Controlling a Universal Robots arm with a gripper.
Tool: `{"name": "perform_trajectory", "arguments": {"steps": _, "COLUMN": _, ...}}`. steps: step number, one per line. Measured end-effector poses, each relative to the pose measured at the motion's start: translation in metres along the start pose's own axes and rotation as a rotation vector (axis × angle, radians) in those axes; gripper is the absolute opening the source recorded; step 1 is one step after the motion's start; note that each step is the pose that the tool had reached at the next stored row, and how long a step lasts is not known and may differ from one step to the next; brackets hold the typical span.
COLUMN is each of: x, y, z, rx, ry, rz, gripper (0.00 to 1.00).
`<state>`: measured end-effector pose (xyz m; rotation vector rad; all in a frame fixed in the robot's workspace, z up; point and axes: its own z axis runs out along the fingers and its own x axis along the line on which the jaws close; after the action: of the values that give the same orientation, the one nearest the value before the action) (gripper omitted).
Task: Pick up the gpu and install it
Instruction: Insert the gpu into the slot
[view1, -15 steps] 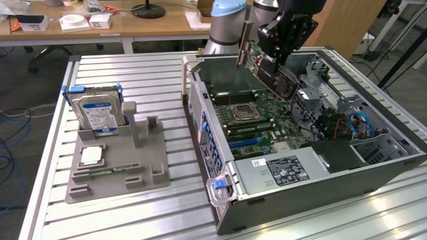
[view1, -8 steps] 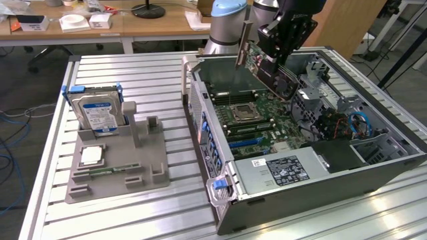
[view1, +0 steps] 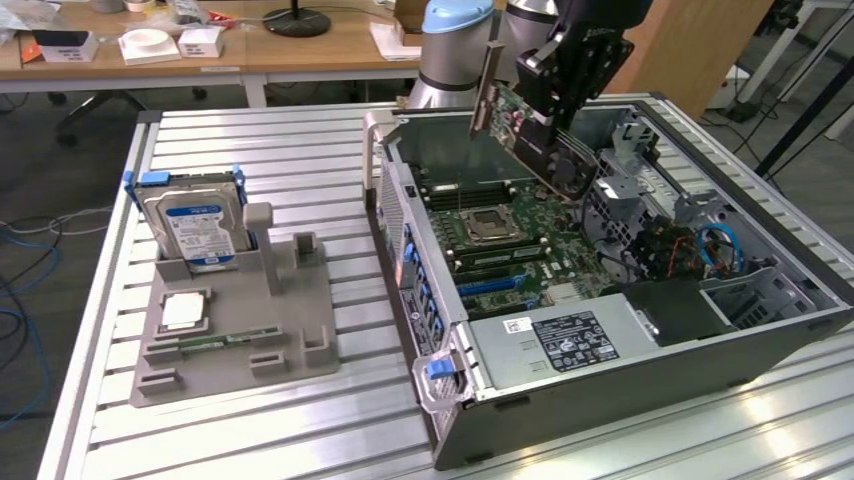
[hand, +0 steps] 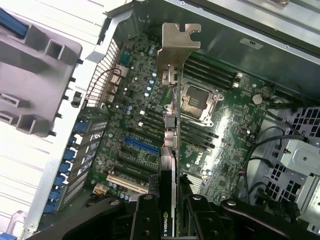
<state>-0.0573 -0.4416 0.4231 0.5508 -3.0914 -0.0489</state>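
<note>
Two fingers (hand: 147, 219) around the gpu (hand: 170, 200) (wrist view: edge-on above motherboard (hand: 235, 120))

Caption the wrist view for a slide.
Gripper holds the gpu edge-on over the motherboard inside the open computer case.

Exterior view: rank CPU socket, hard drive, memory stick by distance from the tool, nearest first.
From the tool, gripping the gpu:
1. CPU socket, inside the case, below the tool.
2. hard drive, upright on the grey fixture, exterior view's left.
3. memory stick, lying at the fixture's near end.
</note>
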Motion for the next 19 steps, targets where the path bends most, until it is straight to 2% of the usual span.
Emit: {"name": "perform_trajectory", "arguments": {"steps": 19, "x": 0.0, "y": 0.0, "z": 0.0001, "rx": -0.0002, "ry": 0.0017, "rz": -0.055, "gripper": 0.26}}
